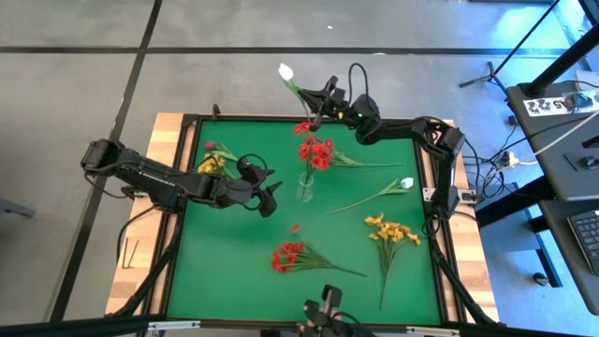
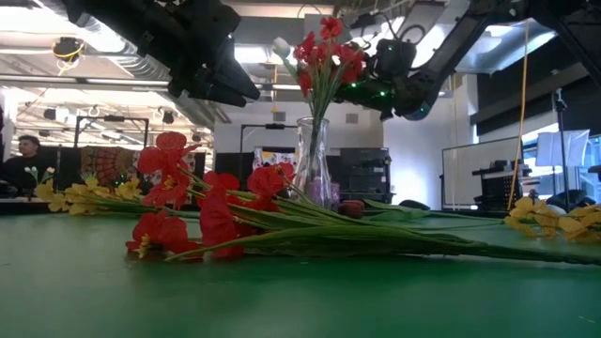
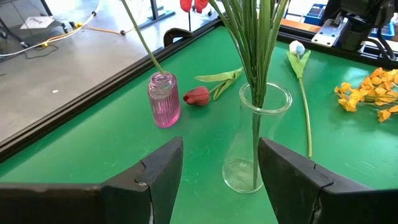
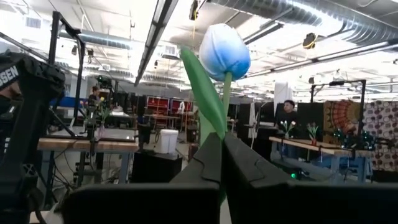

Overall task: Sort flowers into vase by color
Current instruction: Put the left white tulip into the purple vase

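Two pincers work: the right pincer [image 1: 312,105], at the counter's [image 1: 234,271] twelve o'clock edge, clenches a white tulip's [image 1: 286,72] stem, while the left pincer [image 1: 271,194] hangs released at nine o'clock of the clear vase [image 1: 306,187].

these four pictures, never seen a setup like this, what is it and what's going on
Two dark robot arms work over a green table. One picture looks straight down, one looks level across the tabletop, and two come from cameras on the arms' wrists. A clear vase already holds red flowers. More red flowers, yellow flowers and a white tulip lie on the table, beside a small pink vase. The right gripper is shut on a white tulip's stem, held up at the far edge. The left gripper is open beside the clear vase.
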Action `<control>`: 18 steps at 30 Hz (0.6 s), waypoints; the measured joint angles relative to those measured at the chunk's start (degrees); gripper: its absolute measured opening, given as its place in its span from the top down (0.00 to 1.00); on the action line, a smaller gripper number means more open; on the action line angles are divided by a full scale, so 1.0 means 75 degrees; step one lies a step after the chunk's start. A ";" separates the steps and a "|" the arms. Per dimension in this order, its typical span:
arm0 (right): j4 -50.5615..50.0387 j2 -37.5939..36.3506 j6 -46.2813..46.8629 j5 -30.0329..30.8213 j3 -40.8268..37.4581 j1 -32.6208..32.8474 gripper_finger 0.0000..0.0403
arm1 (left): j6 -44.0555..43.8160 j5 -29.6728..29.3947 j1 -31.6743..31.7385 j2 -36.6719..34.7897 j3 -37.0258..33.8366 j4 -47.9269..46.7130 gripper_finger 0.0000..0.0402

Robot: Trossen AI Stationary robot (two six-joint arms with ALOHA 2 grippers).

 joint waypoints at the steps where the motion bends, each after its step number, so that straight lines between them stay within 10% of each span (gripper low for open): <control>1: -0.0071 -0.0003 -0.0018 0.0002 0.0018 0.0000 1.00 | 0.0000 0.0000 0.0000 0.0000 -0.0001 0.0000 0.49; 18: -0.0660 -0.0001 -0.0413 0.0007 0.0025 -0.0003 1.00 | 0.0003 0.0000 0.0000 0.0000 -0.0002 0.0006 0.49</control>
